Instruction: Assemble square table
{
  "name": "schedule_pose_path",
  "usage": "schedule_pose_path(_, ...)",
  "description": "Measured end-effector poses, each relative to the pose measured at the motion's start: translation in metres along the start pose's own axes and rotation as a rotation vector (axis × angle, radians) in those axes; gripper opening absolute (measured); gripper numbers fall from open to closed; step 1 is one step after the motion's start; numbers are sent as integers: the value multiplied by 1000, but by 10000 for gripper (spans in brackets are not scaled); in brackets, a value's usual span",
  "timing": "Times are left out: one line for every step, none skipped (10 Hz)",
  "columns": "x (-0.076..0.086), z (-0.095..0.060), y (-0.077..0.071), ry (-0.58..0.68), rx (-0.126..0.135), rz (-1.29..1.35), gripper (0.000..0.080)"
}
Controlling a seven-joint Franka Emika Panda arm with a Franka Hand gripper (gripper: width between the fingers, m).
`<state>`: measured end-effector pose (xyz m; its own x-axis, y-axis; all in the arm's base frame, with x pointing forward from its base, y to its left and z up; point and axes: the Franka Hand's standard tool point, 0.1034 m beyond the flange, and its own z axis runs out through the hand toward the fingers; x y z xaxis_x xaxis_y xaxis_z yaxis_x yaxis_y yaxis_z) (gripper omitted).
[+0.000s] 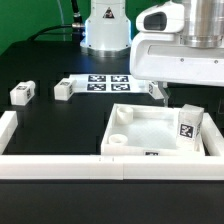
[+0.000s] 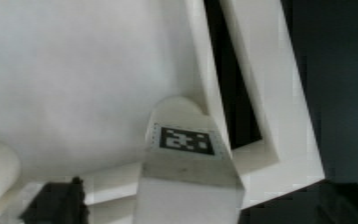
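Square tabletop (image 1: 150,132) lies rim-up on the black worktop (image 1: 60,125), just beside the white border wall (image 1: 60,165). One tagged leg (image 1: 188,124) stands upright inside it, at the exterior view's right. A second leg (image 1: 22,94) and a third leg (image 1: 65,90) lie apart, near the marker board (image 1: 105,80). Fingers (image 1: 156,92) are released and spread wide over the tabletop's far edge, grasping nothing.

the exterior view faces the base (image 1: 105,30) from slightly above, at mid distance. the wrist view looks down from very close on the tabletop (image 2: 69,80) and a tagged leg (image 2: 190,150), both also in the exterior view.
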<state>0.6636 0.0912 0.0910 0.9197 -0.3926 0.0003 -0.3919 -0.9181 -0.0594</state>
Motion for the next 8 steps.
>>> schedule_pose_path(0,0,0,0,0,0,648)
schedule_pose_path(0,0,0,0,0,0,648)
schedule_pose_path(0,0,0,0,0,0,648)
schedule_pose_path(0,0,0,0,0,0,648)
schedule_pose_path(0,0,0,-1,0,0,648)
schedule_pose_path(-1,1,0,1,-2,-13,648)
schedule_pose_path(-7,1,0,5,0,-36,648)
schedule_pose_path(-16,0,0,3,-3,-92,648)
